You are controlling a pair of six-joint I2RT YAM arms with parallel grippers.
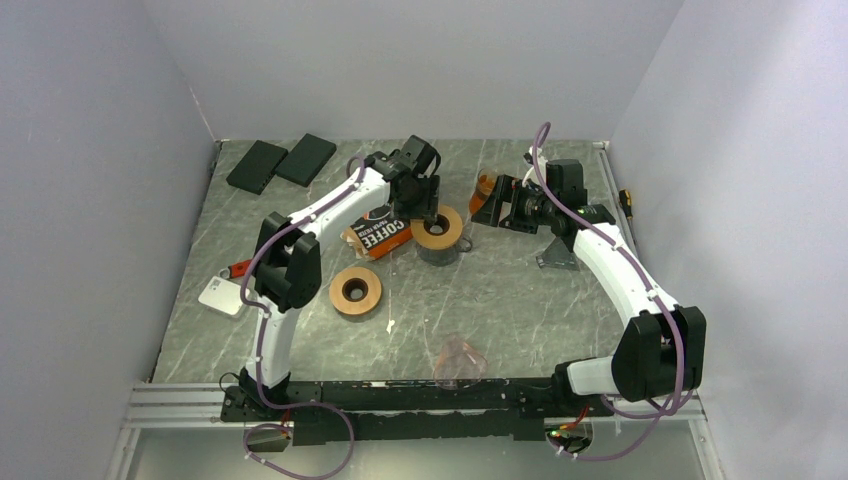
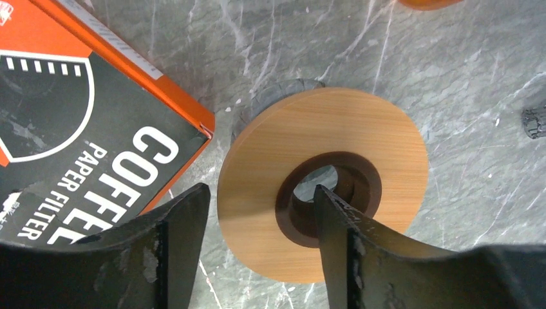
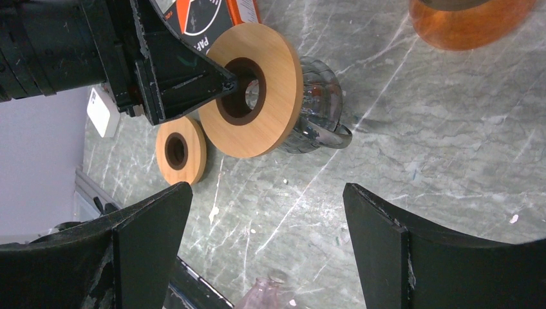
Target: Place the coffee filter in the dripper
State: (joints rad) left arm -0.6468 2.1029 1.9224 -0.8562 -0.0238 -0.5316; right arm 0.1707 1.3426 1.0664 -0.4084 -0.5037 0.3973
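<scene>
The light, floppy, easily creased coffee filter is presumably inside the paper-filter packet (image 2: 96,161) just beside the glass dripper (image 3: 315,96), best pinched by one edge, while the left end effector (image 2: 257,193) loosely straddles the wooden collar (image 2: 360,129) and the right end effector (image 3: 267,187) gapes wide, empty.

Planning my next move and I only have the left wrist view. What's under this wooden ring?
Observer: A ribbed glass dripper; the wooden ring sits on its top.
Operator: Any other ring around?
Observer: Yes, a second ring lies flat on the table, left of the dripper.
Operator: And the right claw?
Observer: The right claw is open and empty, off to the dripper's right.
</scene>
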